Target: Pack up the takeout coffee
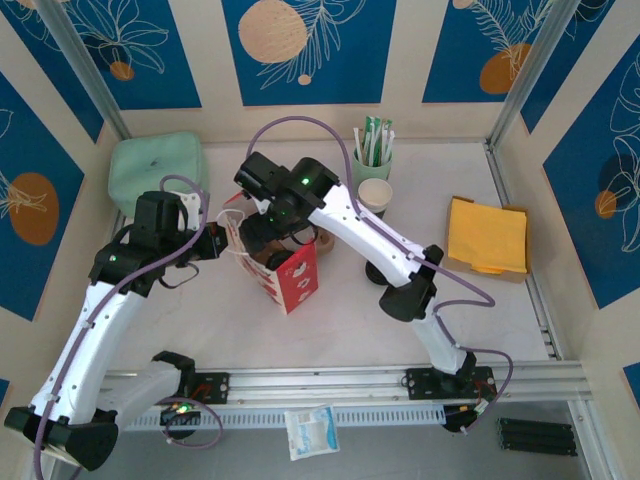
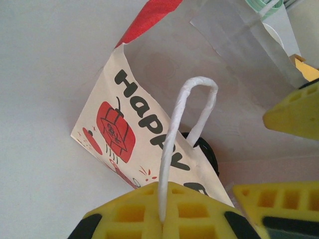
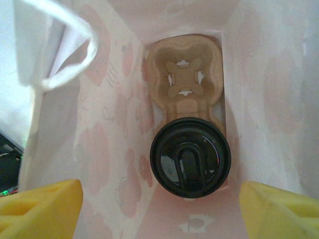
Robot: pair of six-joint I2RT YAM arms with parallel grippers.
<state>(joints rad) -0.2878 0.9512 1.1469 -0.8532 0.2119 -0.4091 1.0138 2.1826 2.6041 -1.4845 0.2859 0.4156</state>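
Inside the paper bag (image 3: 107,149), lidded takeout coffee (image 3: 190,157)

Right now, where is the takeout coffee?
The takeout coffee sits lid up inside the paper bag standing in the middle of the table, in one pocket of the cardboard cup carrier, as the right wrist view shows.

Cream bag (image 2: 107,107), red lantern print
Black lettering; glossy black takeout coffee lid (image 3: 190,157); tan carrier (image 3: 183,74) at twelve o'clock.
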